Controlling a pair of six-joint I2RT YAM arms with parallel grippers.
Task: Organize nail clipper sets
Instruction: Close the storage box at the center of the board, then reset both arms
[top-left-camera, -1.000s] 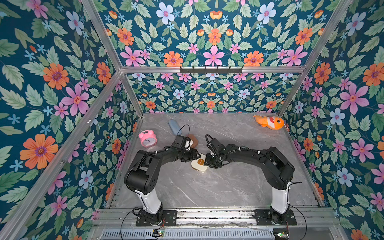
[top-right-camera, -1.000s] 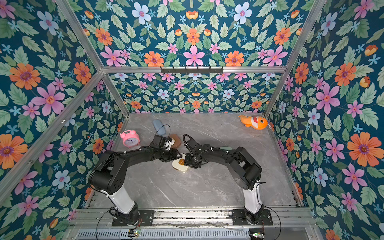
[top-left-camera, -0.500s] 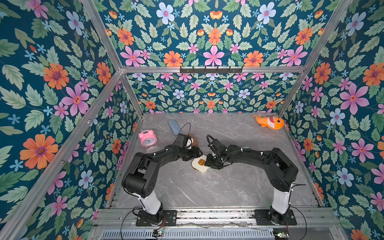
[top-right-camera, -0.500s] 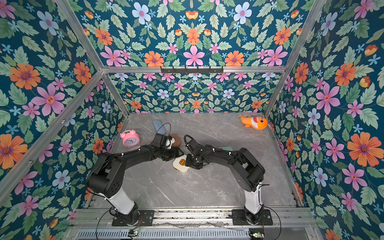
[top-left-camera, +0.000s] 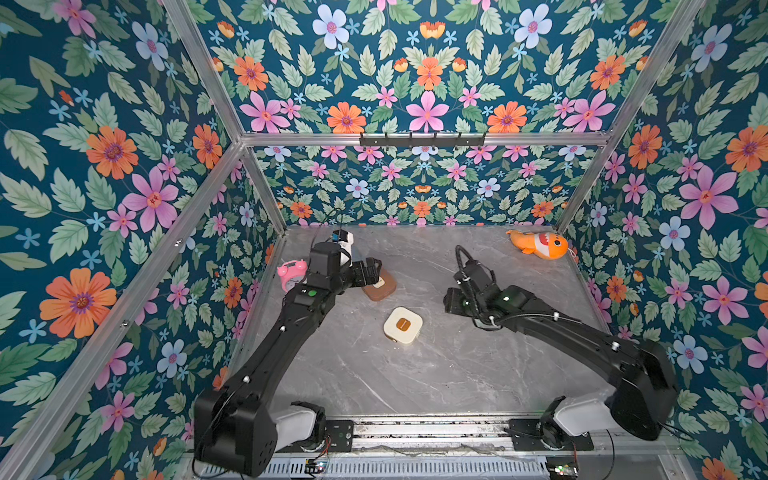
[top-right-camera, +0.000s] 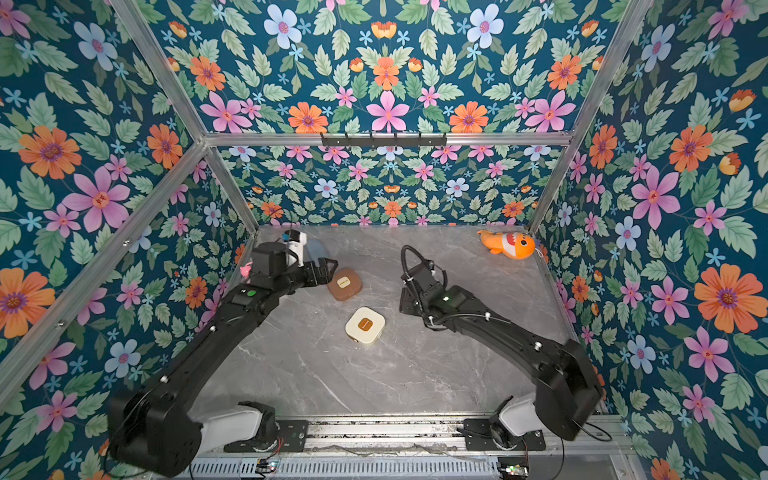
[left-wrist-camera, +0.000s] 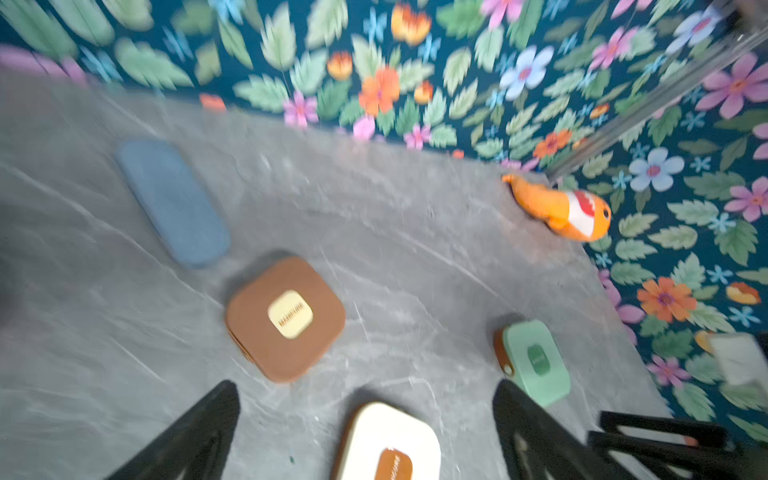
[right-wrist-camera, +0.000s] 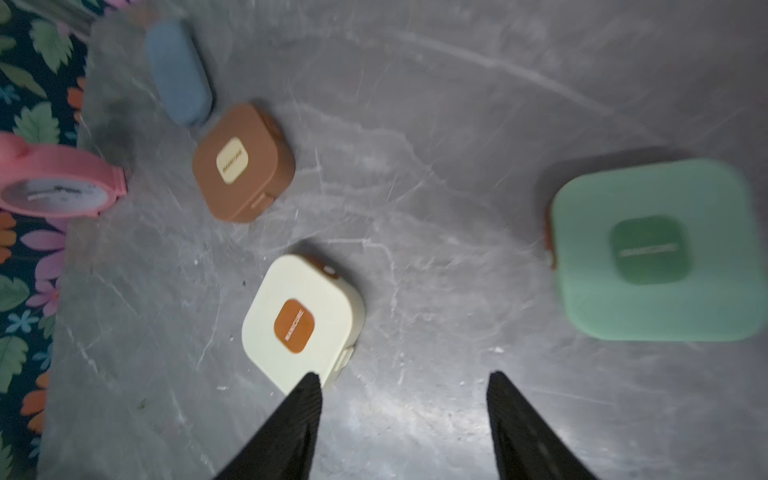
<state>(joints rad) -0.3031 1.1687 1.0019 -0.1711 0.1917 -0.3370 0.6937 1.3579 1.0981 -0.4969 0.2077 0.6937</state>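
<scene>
Three closed nail clipper cases lie on the grey marble table. The cream case (top-left-camera: 403, 325) (right-wrist-camera: 301, 322) sits mid-table between both arms. The brown case (top-left-camera: 380, 284) (left-wrist-camera: 286, 318) lies behind it, just beside my left gripper (top-left-camera: 370, 269) (left-wrist-camera: 365, 388), which hovers open with nothing between its fingers. The mint green case (left-wrist-camera: 536, 361) (right-wrist-camera: 660, 249) shows only in the wrist views; my right arm hides it in both top views. My right gripper (top-left-camera: 452, 299) (right-wrist-camera: 403, 376) hangs open and empty to the right of the cream case. No loose clippers show.
A pink alarm clock (top-left-camera: 292, 272) stands by the left wall. A blue oblong pouch (left-wrist-camera: 172, 203) lies behind the brown case. An orange fish toy (top-left-camera: 540, 245) rests in the far right corner. Floral walls enclose the table on three sides.
Both grippers have let go of the cream case, opened wide and drawn back from it: the left toward the brown case, the right to the right. The cream case has stayed in place.
</scene>
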